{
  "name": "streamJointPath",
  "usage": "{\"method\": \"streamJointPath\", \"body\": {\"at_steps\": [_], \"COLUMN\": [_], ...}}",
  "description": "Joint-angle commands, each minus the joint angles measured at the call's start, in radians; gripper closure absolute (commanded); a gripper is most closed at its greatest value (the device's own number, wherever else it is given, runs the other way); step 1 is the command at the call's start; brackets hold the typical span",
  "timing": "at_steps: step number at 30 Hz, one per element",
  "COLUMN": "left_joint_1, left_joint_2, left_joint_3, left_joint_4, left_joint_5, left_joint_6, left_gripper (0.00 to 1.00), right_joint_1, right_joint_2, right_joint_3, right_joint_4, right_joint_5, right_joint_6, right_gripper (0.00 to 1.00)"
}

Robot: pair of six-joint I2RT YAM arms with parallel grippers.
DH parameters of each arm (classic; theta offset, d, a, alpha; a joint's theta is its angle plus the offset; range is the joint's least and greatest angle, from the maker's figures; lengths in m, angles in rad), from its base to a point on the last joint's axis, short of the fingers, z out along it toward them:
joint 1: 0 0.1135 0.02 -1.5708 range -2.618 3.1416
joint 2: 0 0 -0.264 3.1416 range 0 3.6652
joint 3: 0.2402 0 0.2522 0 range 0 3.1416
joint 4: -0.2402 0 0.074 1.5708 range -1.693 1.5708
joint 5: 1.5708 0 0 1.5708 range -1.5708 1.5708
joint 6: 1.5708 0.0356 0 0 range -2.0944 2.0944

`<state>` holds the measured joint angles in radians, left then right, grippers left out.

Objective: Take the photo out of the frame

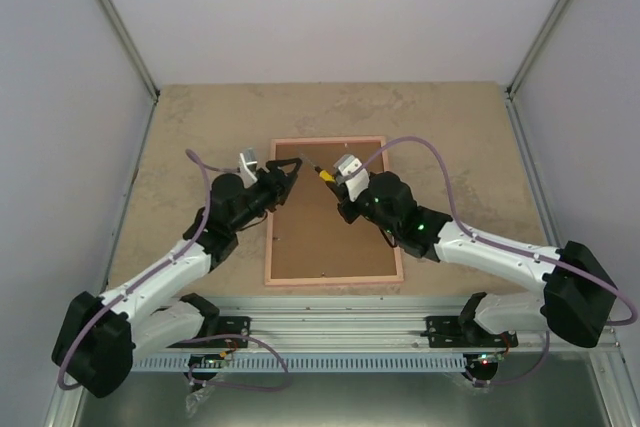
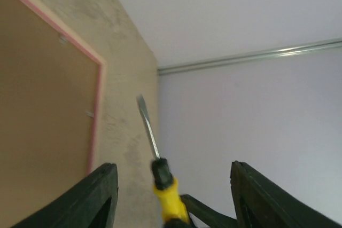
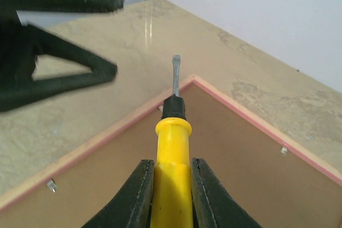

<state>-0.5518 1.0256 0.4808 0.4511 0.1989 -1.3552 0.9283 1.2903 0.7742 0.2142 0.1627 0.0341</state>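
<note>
Frame (image 1: 336,280) holds its backing board (image 1: 330,237) (face down); right gripper (image 3: 172,193) clamps screwdriver (image 3: 173,142), left gripper (image 2: 173,172) gapes.

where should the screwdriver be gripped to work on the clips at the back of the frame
Grip the screwdriver by its thick yellow handle, coming from the rear end, a finger on each side. The thin shaft and flat tip then stick out free toward the clips on the frame. The right gripper holds it so.
</note>
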Motion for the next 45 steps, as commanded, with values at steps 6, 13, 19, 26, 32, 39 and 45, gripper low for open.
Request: {"method": "streamJointPath", "body": {"at_steps": [6, 13, 19, 26, 32, 39, 45], "left_joint_1": [0.182, 0.236, 0.24, 0.24, 0.24, 0.24, 0.239], "left_joint_2": [-0.01, 0.171, 0.31, 0.445, 0.551, 0.619, 0.671], "left_joint_3": [0.197, 0.37, 0.388, 0.396, 0.448, 0.477, 0.485], "left_joint_4": [-0.626, -0.931, -0.973, -0.987, -1.013, -1.032, -1.02], "left_joint_5": [0.053, -0.033, -0.049, -0.032, -0.039, -0.059, -0.004], "left_joint_6": [0.436, 0.743, 0.847, 0.888, 0.899, 0.915, 0.916], "left_gripper": [0.32, 0.25, 0.25, 0.31, 0.42, 0.54, 0.66], "right_joint_1": [-0.017, -0.023, -0.022, -0.021, -0.021, -0.02, -0.02], "right_joint_2": [-0.021, 0.033, 0.049, 0.043, 0.068, 0.075, 0.117], "right_joint_3": [0.073, 0.154, 0.176, 0.166, 0.151, 0.099, 0.093], "right_joint_4": [-0.252, -0.395, -0.449, -0.474, -0.475, -0.415, -0.402], "right_joint_5": [-0.011, -0.031, -0.098, -0.159, -0.215, -0.245, -0.281], "right_joint_6": [-0.099, -0.126, -0.126, -0.143, -0.138, -0.155, -0.154], "right_gripper": [1.0, 1.0, 1.0, 1.0, 1.0, 1.0, 1.0]}}
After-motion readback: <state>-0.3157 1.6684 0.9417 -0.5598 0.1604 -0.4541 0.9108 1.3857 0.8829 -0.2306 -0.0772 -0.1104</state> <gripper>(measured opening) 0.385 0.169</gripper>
